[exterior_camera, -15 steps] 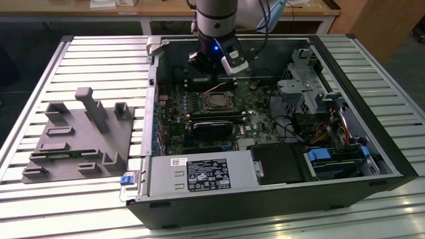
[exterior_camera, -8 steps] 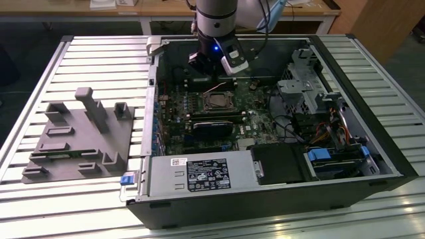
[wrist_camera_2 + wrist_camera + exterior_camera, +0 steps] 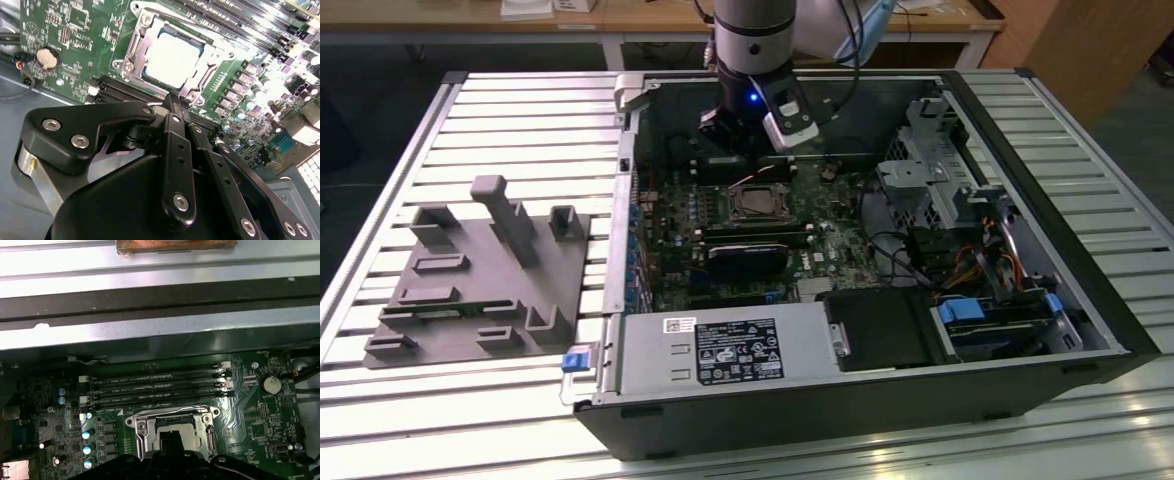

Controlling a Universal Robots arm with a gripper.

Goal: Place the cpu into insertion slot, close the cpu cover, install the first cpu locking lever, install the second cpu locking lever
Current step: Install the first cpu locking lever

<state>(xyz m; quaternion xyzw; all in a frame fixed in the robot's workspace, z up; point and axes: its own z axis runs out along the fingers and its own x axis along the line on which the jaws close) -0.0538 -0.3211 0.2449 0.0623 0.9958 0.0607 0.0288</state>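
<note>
In the second wrist view you see the cpu (image 3: 172, 57) seated in the insertion slot (image 3: 196, 90), the cpu cover (image 3: 134, 46) flat around it, and the gripper (image 3: 170, 104) nearby, pressed together and empty. The exterior view adds the slatted table (image 3: 480, 120), wooden benches (image 3: 654, 20) behind, and the open computer case (image 3: 854, 410) holding the green board (image 3: 838, 245).

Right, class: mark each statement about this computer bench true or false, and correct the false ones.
1. The cpu sits in the insertion slot. True.
2. The cpu cover stands raised upright. False: it lies flat, framing the cpu.
3. The gripper hangs over the slatted table, outside the computer case. False: it is over the green board in the case, close to the cpu.
4. A round coin cell sits on the green board. True.
</note>
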